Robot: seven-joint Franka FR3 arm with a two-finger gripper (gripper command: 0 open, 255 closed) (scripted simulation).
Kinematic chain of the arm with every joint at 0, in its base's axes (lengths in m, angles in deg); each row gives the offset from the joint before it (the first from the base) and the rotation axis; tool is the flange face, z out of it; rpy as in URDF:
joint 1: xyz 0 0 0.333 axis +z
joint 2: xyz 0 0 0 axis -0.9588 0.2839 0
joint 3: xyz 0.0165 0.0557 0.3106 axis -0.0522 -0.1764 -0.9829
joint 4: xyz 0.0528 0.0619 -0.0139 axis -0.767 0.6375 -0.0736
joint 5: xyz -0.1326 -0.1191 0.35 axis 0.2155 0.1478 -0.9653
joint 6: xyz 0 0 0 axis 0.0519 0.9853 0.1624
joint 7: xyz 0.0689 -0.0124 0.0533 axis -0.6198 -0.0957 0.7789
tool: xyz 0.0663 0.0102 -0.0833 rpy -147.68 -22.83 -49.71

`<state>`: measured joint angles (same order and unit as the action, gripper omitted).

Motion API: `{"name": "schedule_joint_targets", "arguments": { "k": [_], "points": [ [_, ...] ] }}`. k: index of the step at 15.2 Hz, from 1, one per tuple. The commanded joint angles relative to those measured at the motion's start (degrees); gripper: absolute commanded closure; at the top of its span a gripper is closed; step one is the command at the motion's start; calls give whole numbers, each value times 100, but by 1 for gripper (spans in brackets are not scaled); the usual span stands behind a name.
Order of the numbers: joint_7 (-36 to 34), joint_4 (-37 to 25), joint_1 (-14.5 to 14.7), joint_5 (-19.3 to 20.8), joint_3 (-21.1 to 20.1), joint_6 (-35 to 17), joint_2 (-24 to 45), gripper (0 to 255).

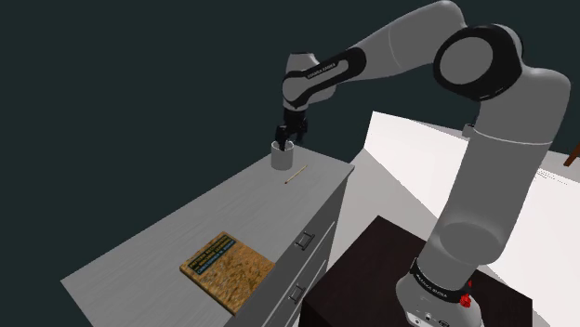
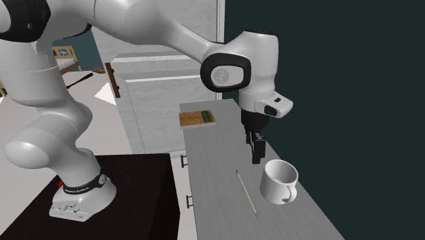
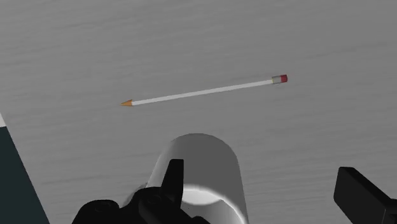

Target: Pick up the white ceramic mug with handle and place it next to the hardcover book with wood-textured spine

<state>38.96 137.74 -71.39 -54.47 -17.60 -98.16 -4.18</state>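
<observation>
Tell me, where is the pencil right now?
The pencil lies flat on the grey dresser top, just to the second exterior view's left of the white mug and not touching it.

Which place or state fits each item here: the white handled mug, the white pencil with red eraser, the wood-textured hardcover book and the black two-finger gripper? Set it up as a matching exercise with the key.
Column one
1. white handled mug
2. white pencil with red eraser
3. wood-textured hardcover book
4. black two-finger gripper

Column two
A. open, fingers down at the mug's rim
B. lying flat at the end of the grey cabinet top away from the others
C. standing upright, opening up
D. lying flat close beside the mug

Pairs: 1-C, 2-D, 3-B, 4-A
</observation>
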Motion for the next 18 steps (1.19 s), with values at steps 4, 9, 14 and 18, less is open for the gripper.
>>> {"name": "schedule_joint_targets", "arguments": {
  "k": [4, 9, 14, 18],
  "points": [
    [96, -1054, -25, -133, -38, -186, 1066, 0],
    [132, -1401, -49, -184, -62, -383, 1554, 0],
    [146, -1336, -60, -206, -72, -648, 1755, 0],
    [146, -1338, -60, -206, -72, -648, 1756, 0]
  ]
}}
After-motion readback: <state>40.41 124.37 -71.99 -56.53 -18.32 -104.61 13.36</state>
